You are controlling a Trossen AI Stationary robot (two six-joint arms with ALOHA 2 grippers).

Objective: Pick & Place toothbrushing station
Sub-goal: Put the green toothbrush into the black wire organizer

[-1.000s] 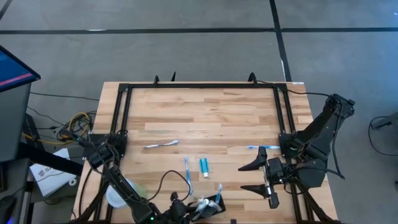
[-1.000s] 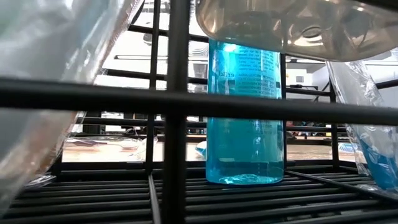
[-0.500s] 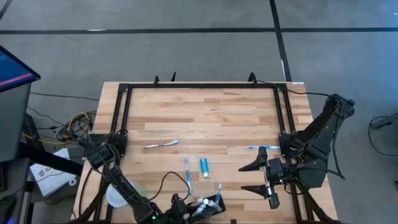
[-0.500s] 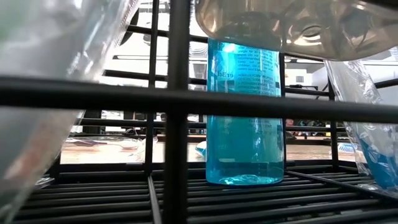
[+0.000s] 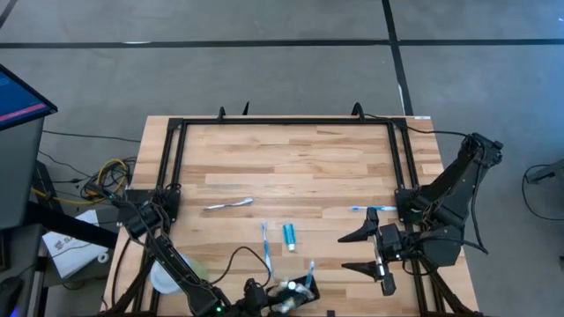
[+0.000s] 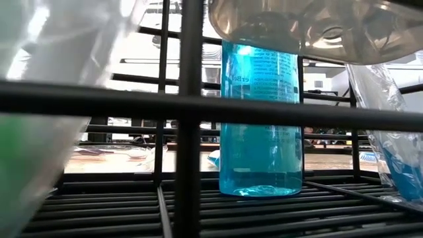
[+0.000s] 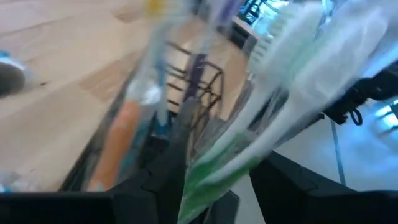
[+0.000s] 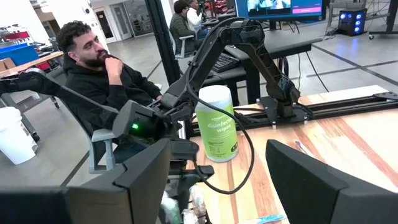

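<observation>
Wooden table [image 5: 291,158]: three loose toothbrushes [image 5: 228,205], one teal tube [image 5: 288,236].

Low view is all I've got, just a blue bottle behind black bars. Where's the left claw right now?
Observer: The left claw is at the table's edge on the arms' side, right by the black holder.
Operator: Anything lying loose on the table?
Observer: A teal tube lies mid-table beside a blue toothbrush.
Operator: And the right claw?
Observer: The right claw hovers open over the table's right side, holding nothing.
</observation>
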